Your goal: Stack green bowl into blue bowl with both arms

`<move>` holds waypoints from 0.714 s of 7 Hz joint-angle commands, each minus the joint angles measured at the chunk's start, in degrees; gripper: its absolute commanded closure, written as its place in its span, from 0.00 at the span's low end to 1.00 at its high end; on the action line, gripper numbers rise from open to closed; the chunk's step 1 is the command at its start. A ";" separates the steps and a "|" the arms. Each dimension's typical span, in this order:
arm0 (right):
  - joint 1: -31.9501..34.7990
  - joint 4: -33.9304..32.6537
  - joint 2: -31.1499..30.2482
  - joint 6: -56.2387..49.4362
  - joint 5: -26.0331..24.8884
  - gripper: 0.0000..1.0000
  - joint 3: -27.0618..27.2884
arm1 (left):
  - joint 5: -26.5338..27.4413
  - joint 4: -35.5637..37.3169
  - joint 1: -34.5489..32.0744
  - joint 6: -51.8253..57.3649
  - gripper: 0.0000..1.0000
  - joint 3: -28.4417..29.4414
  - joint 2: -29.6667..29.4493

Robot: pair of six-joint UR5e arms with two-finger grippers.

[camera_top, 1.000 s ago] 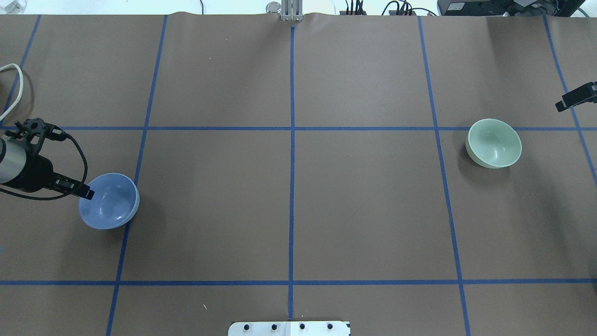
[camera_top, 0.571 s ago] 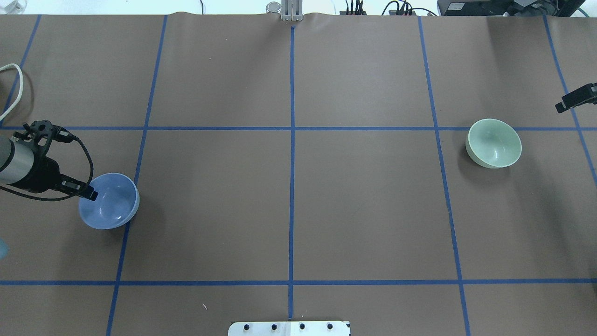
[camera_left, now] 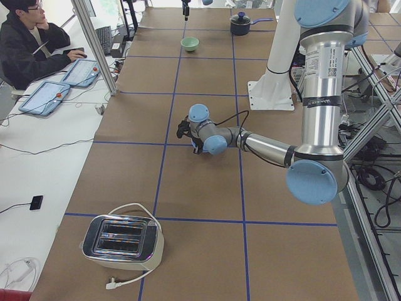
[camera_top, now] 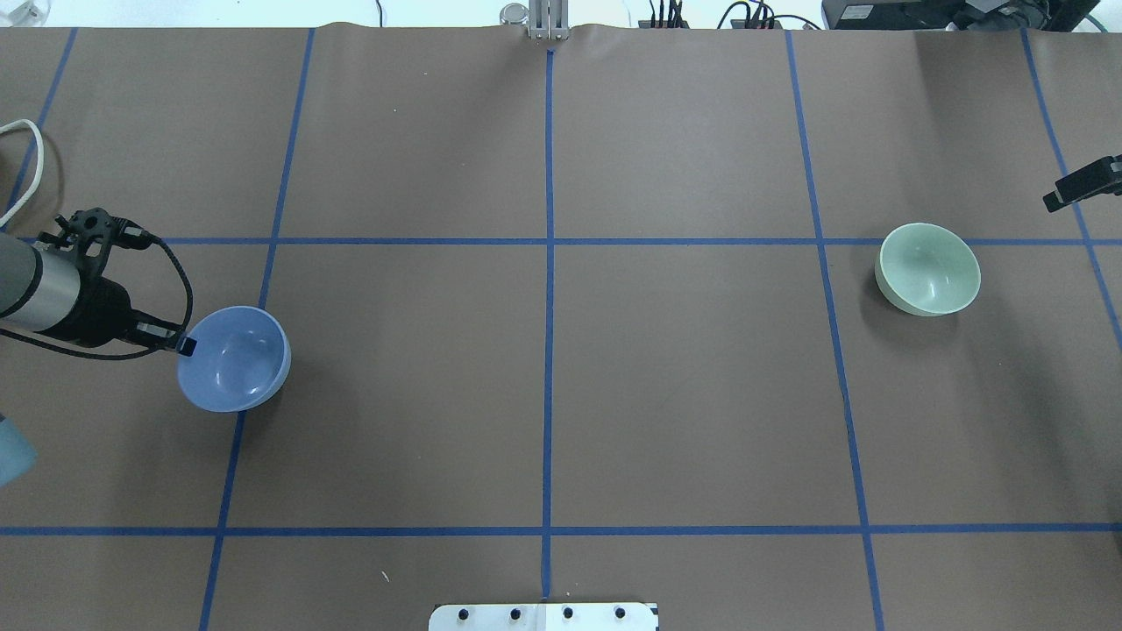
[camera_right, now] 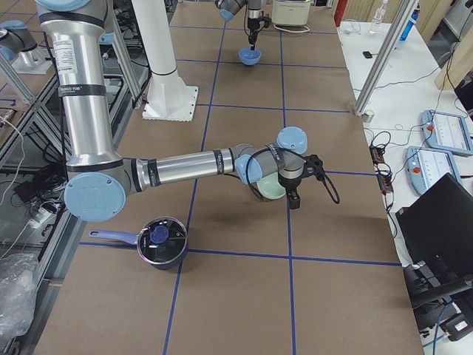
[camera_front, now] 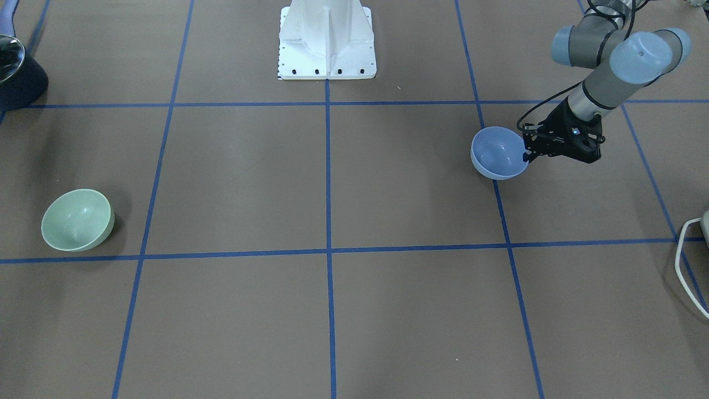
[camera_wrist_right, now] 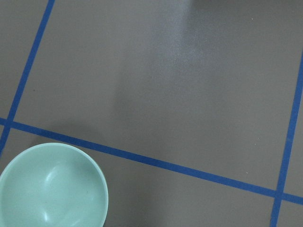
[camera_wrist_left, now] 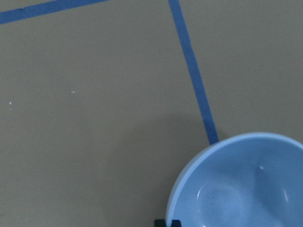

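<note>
The periwinkle-blue bowl is at the table's left, also seen in the front view and the left wrist view. My left gripper is shut on the bowl's left rim and the bowl still rests on the table. The pale green bowl sits upright on the table at the right, also in the right wrist view. My right gripper hovers beyond and to the right of the green bowl, apart from it. I cannot tell whether it is open or shut.
A dark pot with a lid stands near the robot's right side. A toaster and its white cable lie at the far left end. The white pedestal base stands at the middle near edge.
My left gripper has moved right and away from the robot with the blue bowl in it. The green bowl and the right gripper have not moved.
</note>
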 commanded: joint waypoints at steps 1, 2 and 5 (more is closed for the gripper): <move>0.00 0.07 0.01 0.00 0.00 0.00 0.17 | 0.18 0.83 0.11 -10.06 1.00 -2.16 -5.86; 0.00 -0.02 0.01 0.00 0.00 0.00 0.17 | 0.44 7.99 0.98 -12.89 1.00 -2.08 -12.42; 0.00 0.07 0.09 0.09 0.00 0.00 0.18 | 13.13 28.68 12.37 -18.86 1.00 5.95 -35.44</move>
